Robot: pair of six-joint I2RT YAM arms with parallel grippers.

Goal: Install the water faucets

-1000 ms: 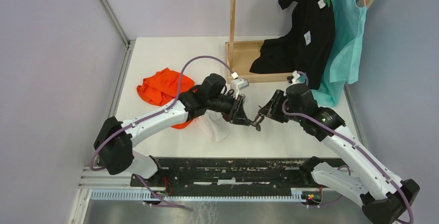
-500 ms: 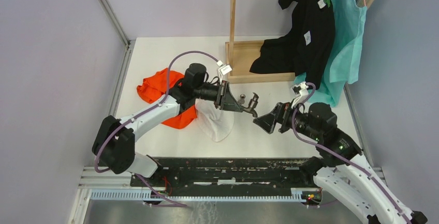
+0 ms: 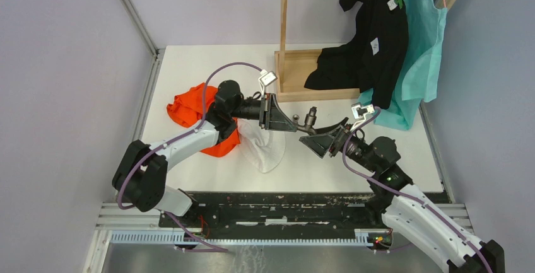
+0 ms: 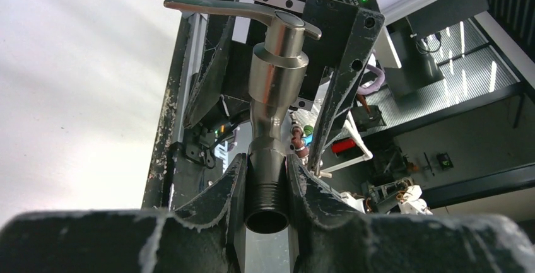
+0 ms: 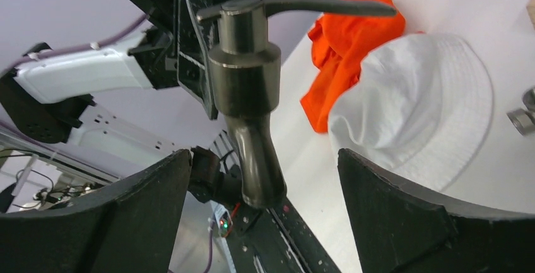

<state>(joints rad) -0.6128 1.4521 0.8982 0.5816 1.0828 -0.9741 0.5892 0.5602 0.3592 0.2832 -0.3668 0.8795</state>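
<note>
A dull grey metal water faucet (image 3: pixel 308 121) hangs in the air over the table's middle. My left gripper (image 4: pixel 267 167) is shut on its threaded end, and the thin lever handle (image 4: pixel 221 7) sits at the far end. My right gripper (image 5: pixel 262 181) is open, its two fingers (image 5: pixel 404 203) standing wide on either side of the faucet's body (image 5: pixel 245 87) without touching it. From above, the right gripper (image 3: pixel 318 137) meets the left gripper (image 3: pixel 291 125) at the faucet. A small metal piece (image 5: pixel 523 119) lies on the table beside the hat.
A white hat (image 3: pixel 265 150) and an orange cloth (image 3: pixel 192 106) lie under the left arm. A wooden stand (image 3: pixel 301 71) is at the back, with a black garment (image 3: pixel 372 27) and a teal one (image 3: pixel 419 46) hanging by it. A black rail (image 3: pixel 277 200) runs along the near edge.
The right gripper opened and let go of the faucet, pulled back, then came up around it again. The left arm carried the faucet up and toward the back.
</note>
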